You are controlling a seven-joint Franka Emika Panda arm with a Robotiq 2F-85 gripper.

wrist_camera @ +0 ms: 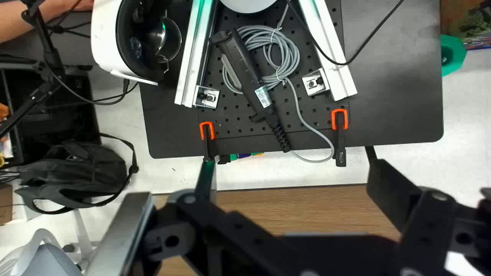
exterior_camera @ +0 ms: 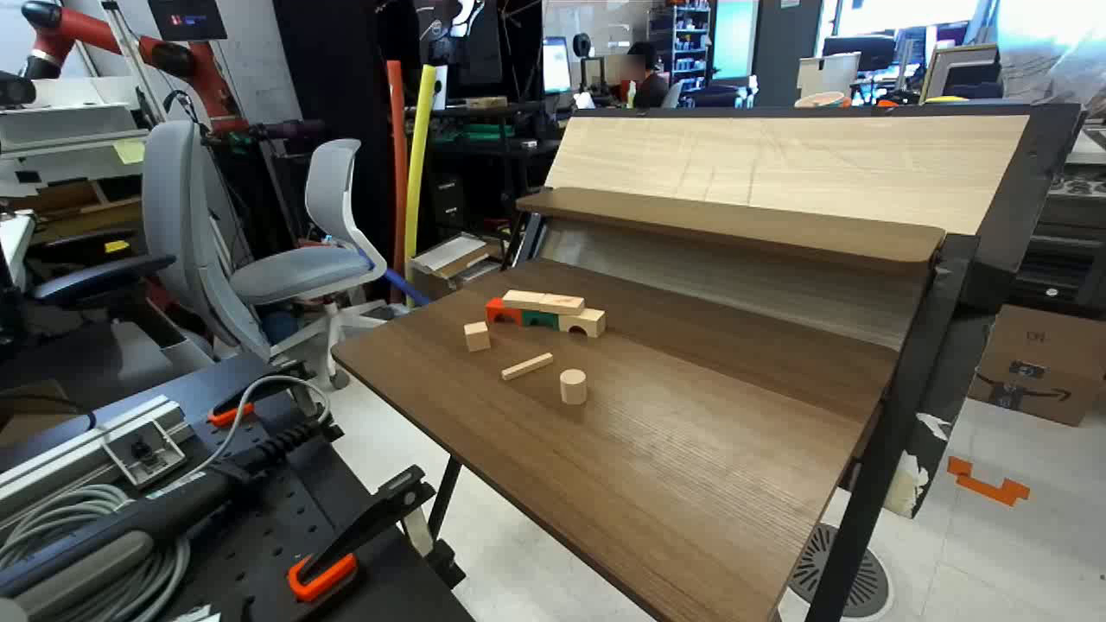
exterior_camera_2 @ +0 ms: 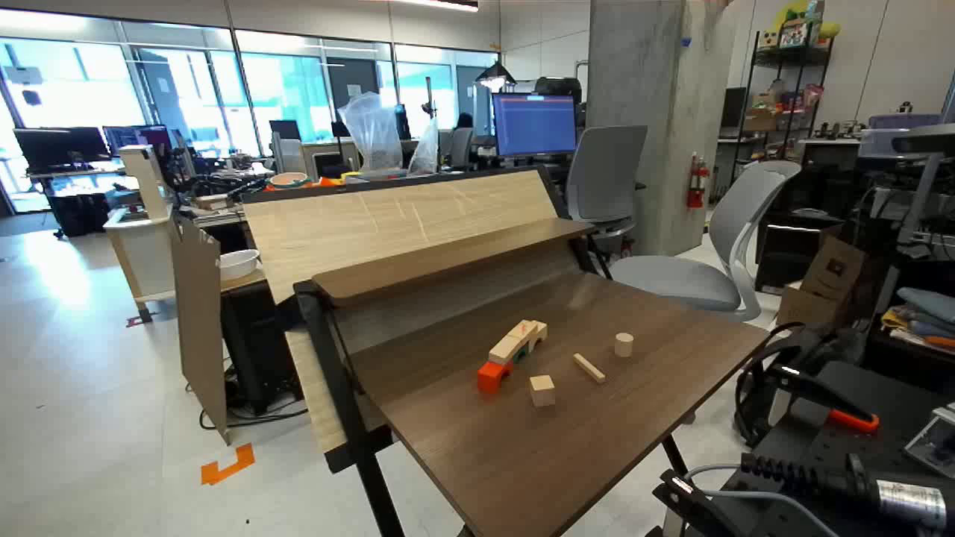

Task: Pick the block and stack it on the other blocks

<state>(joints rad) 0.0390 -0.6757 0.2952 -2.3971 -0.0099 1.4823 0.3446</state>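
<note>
Your hand [wrist_camera: 289, 168] was released — in the wrist view its two fingers [wrist_camera: 205, 180] stood wide apart, one left of centre and one toward the right, with a strip of the brown surface [wrist_camera: 303, 207] showing between them in the lower half of the frame. Across the top of that view you had a black bench [wrist_camera: 391, 96] carrying a coil of grey cable [wrist_camera: 294, 57], a dark tool [wrist_camera: 249, 73] and, along its lower edge, two orange-and-black clamps [wrist_camera: 340, 147].

Your block [exterior_camera: 477, 337], a plain tan cube, sat on the surface just left of the frame's centre in an exterior view. In both exterior views it stood near the red arch [exterior_camera_2: 490, 378], with a gap between the two. That arch made one end of a low row; the other blocks [exterior_camera: 560, 307] carried on from it — a green arch [exterior_camera: 540, 320], then a tan arch [exterior_camera: 586, 323], with two flat tan pieces [exterior_camera: 523, 299] lying end to end along the top.

The thin tan stick [exterior_camera: 527, 367] lay between your block and the round wooden piece [exterior_camera: 573, 387] in both exterior views, touching neither, and the round piece stood upright on its flat end.
</note>
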